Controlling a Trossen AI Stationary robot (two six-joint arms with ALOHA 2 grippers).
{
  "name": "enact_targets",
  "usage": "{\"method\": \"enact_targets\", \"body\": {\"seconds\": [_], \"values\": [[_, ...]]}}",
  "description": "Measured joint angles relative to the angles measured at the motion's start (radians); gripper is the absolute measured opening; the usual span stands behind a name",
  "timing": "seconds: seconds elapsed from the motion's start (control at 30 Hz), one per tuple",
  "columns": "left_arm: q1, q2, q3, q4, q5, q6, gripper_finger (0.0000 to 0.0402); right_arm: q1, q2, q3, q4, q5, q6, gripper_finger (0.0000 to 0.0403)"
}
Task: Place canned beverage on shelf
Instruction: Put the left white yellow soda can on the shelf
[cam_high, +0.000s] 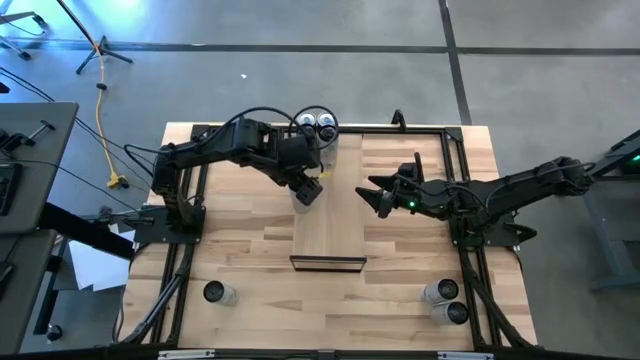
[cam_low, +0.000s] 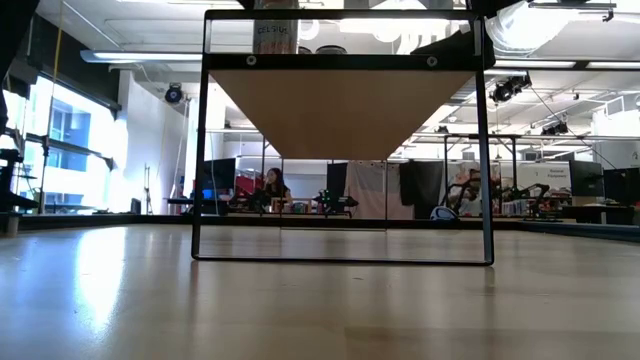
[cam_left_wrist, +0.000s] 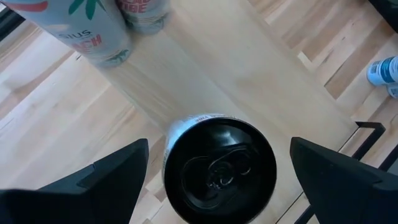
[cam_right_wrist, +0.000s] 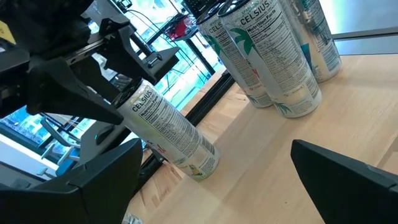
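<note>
- Black-topped can fills the left wrist view, upright on the shelf, with a dark finger on either side and a clear gap to each.
- Left gripper hangs right over that can, spread wide, gripping nothing.
- From above, the can sits at the shelf's left edge, about midway along its length.
- Four more cans stand together at the shelf's far end, touching or nearly so.
- Right gripper is just off the shelf's right edge, pointed across at the left one; its fingers are also spread wide and empty.
- Right wrist view shows the can under the left gripper as a white Celsius can, its base on the wood.
- On the table near the front: one can at the left, two cans at the right, all well apart from the shelf.
- Low view shows the shelf's underside on a thin black frame, and a person seated far back in the room.
</note>
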Motion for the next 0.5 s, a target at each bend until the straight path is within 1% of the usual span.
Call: {"method": "enact_targets", "body": {"seconds": [0.2,0.3,0.5], "values": [[-0.011,0.0,0.0,0.005,-0.005,0.01,0.0362,0.0,0.0,0.0,0.0,0.0,0.0,0.0397],[-0.01,0.0,0.0,0.003,-0.01,-0.017,0.0362,0.0,0.0,0.0,0.0,0.0,0.0,0.0397],[0.0,0.0,0.0,0.003,-0.01,-0.02,0.0362,0.0,0.0,0.0,0.0,0.0,0.0,0.0397]]}}
